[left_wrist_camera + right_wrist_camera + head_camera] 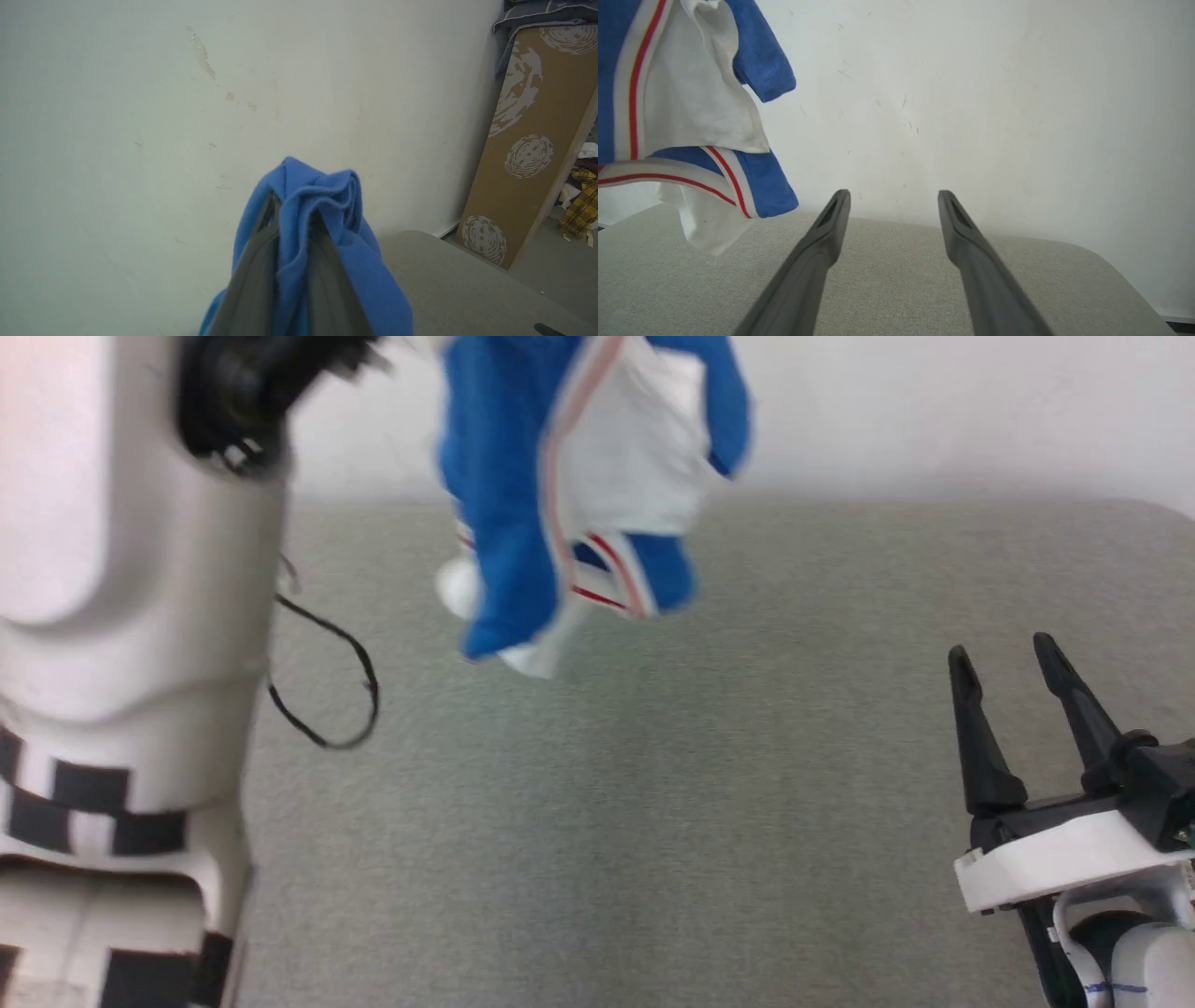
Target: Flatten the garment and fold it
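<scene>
Garment [504, 476], soft and limp, is held bunched over the bench [653, 821] by the left hand [294, 210]; a hanging corner is judged best for the wide-open right hand [1002, 651].

The garment [504, 476] is held bunched above the counter [653, 821].
Blue cloth, a white sleeve and red-striped white trim are seen crumpled, dangling over the counter's far side.

No word, number or brand can be read anywhere: the hanging shirt [504, 476] shows just blue cloth, white panels and thin red stripes, the brown board [528, 196] carries round white swirled patterns, and the pale arm [121, 635] bears plain black squares, none of them letters.
</scene>
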### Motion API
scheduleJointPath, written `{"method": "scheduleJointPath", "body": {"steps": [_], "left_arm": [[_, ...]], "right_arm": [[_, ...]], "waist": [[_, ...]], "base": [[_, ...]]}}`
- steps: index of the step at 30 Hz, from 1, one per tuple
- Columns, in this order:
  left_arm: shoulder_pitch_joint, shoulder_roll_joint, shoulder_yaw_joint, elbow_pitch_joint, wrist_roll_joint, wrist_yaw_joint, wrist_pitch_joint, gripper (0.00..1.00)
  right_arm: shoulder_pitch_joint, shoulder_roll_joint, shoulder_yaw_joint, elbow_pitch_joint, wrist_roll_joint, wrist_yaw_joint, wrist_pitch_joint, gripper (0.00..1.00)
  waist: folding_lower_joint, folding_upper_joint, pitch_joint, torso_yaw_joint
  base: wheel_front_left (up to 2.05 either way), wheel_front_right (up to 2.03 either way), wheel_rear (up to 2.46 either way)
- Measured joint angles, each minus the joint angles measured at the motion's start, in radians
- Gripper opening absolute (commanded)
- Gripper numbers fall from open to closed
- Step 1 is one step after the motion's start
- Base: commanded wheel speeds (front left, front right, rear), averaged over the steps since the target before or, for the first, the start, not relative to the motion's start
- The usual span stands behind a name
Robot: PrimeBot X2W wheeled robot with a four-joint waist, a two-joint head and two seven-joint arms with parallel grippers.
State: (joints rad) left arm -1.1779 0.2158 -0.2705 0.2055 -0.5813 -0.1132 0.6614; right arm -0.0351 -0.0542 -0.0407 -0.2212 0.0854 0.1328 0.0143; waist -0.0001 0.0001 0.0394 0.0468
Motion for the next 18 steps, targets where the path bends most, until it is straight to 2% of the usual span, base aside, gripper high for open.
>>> {"method": "scheduleJointPath", "body": {"steps": [6, 10, 14, 16, 18], "left_arm": [[0.098, -0.066, -0.051, -0.045, -0.002, 0.033, -0.008, 0.00], [0.199, -0.126, -0.091, -0.051, -0.022, 0.056, -0.066, 0.00], [0.308, -0.143, -0.153, -0.019, -0.001, 0.081, -0.157, 0.00], [0.357, -0.143, -0.201, 0.024, 0.057, 0.083, -0.198, 0.00], [0.406, -0.145, -0.229, 0.090, 0.094, 0.107, -0.238, 0.00]], "right_arm": [[0.000, 0.000, -0.023, -0.005, 0.004, 0.000, 0.000, 1.00], [-0.002, 0.000, -0.025, -0.007, 0.006, 0.000, -0.002, 1.00], [-0.022, 0.001, -0.011, 0.000, 0.017, 0.000, -0.007, 1.00], [-0.032, 0.001, -0.004, 0.003, 0.022, 0.000, -0.007, 1.00], [-0.041, 0.000, 0.007, 0.011, 0.024, 0.000, -0.007, 1.00]], "waist": [[-0.0001, 0.0000, 0.007, -0.050], [0.0002, 0.0000, 0.036, -0.065], [0.0002, 0.0000, 0.064, -0.085], [0.0002, 0.0000, 0.078, -0.096], [0.0002, 0.0000, 0.093, -0.105]], "base": [[0.00, 0.00, 0.00], [0.00, 0.00, 0.00], [0.00, 0.00, 0.00], [0.00, 0.00, 0.00], [0.00, 0.00, 0.00]]}}
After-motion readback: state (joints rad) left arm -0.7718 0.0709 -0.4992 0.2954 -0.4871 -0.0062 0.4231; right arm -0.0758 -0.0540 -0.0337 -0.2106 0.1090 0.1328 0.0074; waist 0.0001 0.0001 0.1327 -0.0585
